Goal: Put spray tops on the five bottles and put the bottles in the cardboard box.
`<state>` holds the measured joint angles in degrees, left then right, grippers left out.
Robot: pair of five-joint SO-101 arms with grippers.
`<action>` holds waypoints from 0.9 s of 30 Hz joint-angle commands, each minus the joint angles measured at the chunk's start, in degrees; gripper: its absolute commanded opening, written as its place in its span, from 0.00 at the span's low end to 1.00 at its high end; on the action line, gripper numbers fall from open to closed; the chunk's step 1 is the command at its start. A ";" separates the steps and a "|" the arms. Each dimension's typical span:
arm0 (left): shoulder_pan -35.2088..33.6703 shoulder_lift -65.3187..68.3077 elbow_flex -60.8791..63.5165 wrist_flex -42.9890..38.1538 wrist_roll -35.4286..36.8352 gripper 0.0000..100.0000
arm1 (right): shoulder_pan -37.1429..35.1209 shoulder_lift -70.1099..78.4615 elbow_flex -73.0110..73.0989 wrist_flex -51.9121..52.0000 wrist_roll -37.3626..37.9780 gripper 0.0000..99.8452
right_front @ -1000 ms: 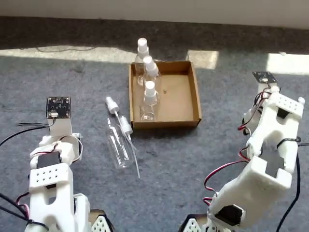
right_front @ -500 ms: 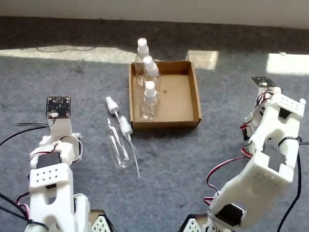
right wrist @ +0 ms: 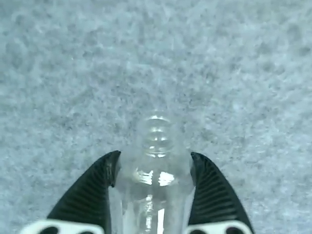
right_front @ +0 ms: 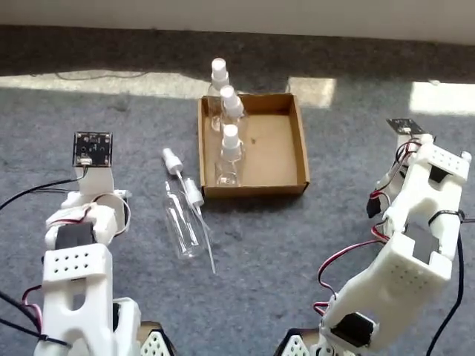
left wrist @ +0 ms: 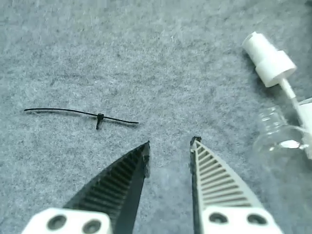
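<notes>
The cardboard box (right_front: pixel 278 152) lies open on the grey carpet. Two capped bottles (right_front: pixel 230 154) stand along its left wall, and a third capped bottle (right_front: pixel 218 80) stands at its far left corner. Left of the box a clear uncapped bottle (right_front: pixel 183 224) lies flat, its neck also showing in the left wrist view (left wrist: pixel 279 130). Two loose spray tops lie by it, one (right_front: pixel 172 160) (left wrist: pixel 269 62) farther, one (right_front: pixel 194 193) nearer. My left gripper (left wrist: pixel 170 145) is open over bare carpet, left of that bottle. My right gripper (right wrist: pixel 155 163) is shut on another uncapped clear bottle (right wrist: pixel 156 146), neck pointing away.
A black cable tie (left wrist: pixel 82 114) lies on the carpet beyond the left fingers. The left arm (right_front: pixel 78 252) stands at the near left, the right arm (right_front: pixel 419 222) at the near right. Open carpet lies between them, in front of the box.
The left arm has edged forward, away from the near edge. The right arm has shifted slightly. The box, bottles and loose tops have stayed put.
</notes>
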<state>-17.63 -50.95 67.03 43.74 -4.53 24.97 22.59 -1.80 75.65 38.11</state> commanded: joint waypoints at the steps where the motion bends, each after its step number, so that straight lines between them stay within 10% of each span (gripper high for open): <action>1: 6.20 1.80 -12.97 7.12 4.48 0.14 | 1.19 -1.01 -2.86 0.48 0.53 0.00; 15: 13.67 57.54 -59.38 15.56 24.53 0.14 | 1.19 -1.10 -2.86 0.31 0.53 0.00; 27: 15.78 75.30 -73.19 15.38 35.16 0.14 | 0.92 -1.10 -2.86 0.13 0.62 0.00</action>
<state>-3.03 22.81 -1.01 59.03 29.32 25.32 22.59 -1.80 75.74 38.11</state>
